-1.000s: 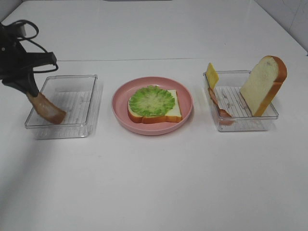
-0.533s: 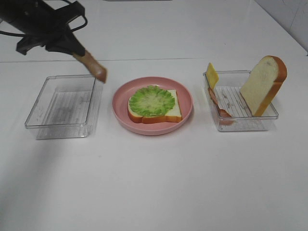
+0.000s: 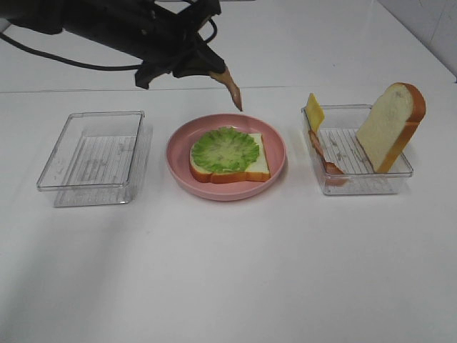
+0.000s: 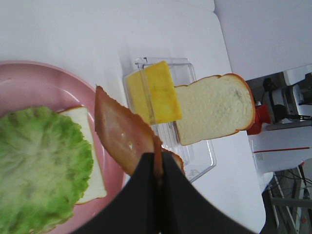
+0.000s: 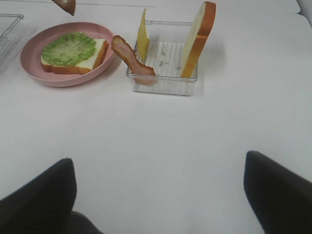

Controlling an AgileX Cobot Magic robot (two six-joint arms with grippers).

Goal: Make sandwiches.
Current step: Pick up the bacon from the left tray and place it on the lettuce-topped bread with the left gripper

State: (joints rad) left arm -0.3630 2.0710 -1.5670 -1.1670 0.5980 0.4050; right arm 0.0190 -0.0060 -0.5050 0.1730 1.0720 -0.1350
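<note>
White desk, even indoor light.
Plain matte white desk [image 3: 228, 271], with soft shadow along its left edge. A faint seam [image 3: 321, 88] runs across near the far edge. Pale tiles [image 3: 435, 25] past far right corner. Blurred red-and-white equipment [image 4: 278, 141] beyond the desk.

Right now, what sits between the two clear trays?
A pink plate holding a bread slice topped with lettuce, seen in the high view.

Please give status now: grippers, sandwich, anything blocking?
Left gripper shut on bacon strip, in air near pink plate. Right gripper open, empty. Lettuce on bread slice. Path clear.
</note>
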